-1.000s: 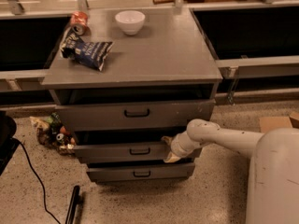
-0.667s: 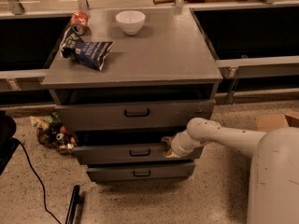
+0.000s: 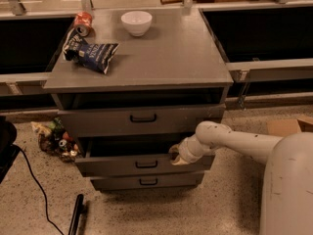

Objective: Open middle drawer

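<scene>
Gripper (image 3: 177, 155) at top edge of part-open middle drawer (image 3: 110, 166), off to 1 end; grip state: can't tell. Risk of racking, jamming from off-centre pull.

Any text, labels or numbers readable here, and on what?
Blue chip bag: white print, too blurred to read.
Red can: markings too blurred to read.
White bowl, cabinet top, middle drawer: no text seen.
The gripper, at the middle drawer's upper right edge: no label seen.
</scene>
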Motion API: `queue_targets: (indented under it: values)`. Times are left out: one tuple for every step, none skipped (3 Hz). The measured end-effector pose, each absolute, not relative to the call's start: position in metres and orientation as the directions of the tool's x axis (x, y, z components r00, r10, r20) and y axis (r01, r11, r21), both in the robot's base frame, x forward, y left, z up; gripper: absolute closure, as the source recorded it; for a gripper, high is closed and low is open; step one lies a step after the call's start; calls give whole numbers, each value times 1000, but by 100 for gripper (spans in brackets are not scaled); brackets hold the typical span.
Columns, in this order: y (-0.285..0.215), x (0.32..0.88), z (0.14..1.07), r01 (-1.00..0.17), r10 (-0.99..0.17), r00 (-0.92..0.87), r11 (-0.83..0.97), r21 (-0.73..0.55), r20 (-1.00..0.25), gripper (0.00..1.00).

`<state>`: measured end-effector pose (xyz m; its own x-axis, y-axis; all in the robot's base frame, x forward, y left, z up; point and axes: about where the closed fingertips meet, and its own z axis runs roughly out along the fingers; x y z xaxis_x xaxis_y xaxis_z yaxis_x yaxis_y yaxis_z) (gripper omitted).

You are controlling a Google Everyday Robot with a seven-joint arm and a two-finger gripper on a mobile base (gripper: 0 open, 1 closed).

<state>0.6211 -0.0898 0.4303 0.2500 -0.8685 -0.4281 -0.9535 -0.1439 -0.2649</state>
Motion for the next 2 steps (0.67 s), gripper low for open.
queue_targets:
  values:
    - [-90,621,430,-953,-868,250,-144,-265,-428,57]
    - [-90,621,430,-953,-868,250,-144,-265,-428,34]
